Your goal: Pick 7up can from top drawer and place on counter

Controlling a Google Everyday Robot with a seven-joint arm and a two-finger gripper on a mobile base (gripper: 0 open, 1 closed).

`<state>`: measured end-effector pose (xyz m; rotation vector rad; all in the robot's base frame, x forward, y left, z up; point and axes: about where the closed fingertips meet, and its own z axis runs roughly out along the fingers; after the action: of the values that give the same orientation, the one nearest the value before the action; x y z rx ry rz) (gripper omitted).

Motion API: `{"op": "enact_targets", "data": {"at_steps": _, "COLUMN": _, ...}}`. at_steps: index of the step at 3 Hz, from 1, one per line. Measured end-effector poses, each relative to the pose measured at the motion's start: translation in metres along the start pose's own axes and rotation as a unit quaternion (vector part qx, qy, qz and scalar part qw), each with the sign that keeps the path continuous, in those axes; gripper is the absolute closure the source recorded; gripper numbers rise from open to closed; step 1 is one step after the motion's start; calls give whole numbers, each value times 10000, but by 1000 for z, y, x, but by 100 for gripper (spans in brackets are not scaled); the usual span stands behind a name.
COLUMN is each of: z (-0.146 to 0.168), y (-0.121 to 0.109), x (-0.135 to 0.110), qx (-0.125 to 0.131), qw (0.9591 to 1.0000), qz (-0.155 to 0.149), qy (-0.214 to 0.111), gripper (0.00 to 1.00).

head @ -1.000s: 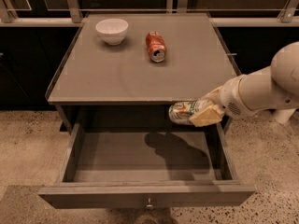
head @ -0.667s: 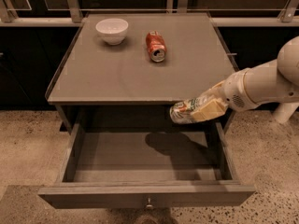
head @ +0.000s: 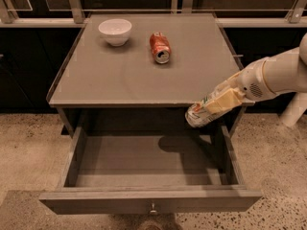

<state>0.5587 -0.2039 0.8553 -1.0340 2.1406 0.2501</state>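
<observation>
- Your jaws are clamped on the 7up can (head: 197, 114), which is tilted at 4 o'clock over the right rear corner of the open top drawer (head: 148, 200).
- The can hangs just off the worktop's (head: 124, 75) front edge, not resting on it.
- At 12 o'clock, a red can (head: 160, 47) lies beside a white bowl (head: 115, 31).

Smooth matt grey desk (head: 120, 75); beneath it a drawer (head: 144, 201) in the same matt grey, with a small shiny metal knob (head: 153, 208). On the desk: glossy white bowl (head: 115, 31), shiny metal red can (head: 160, 47). At the desk's front right edge: gripper (head: 220, 102), smooth pale plastic, clamped on the glossy metal 7up can (head: 197, 114).
</observation>
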Motion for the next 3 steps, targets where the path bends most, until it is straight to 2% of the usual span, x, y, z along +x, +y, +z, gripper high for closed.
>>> {"op": "enact_targets", "data": {"at_steps": 1, "z": -4, "y": -2, "x": 11, "qx": -6, "qw": 9999, "qz": 131, "qy": 107, "gripper": 100}}
{"op": "enact_targets", "data": {"at_steps": 2, "z": -9, "y": 17, "x": 47, "qx": -134, "qw": 9979, "qz": 597, "qy": 198, "gripper": 100}}
{"op": "enact_targets", "data": {"at_steps": 3, "z": -9, "y": 18, "x": 49, "qx": -144, "qw": 9978, "qz": 614, "qy": 208, "gripper": 100}}
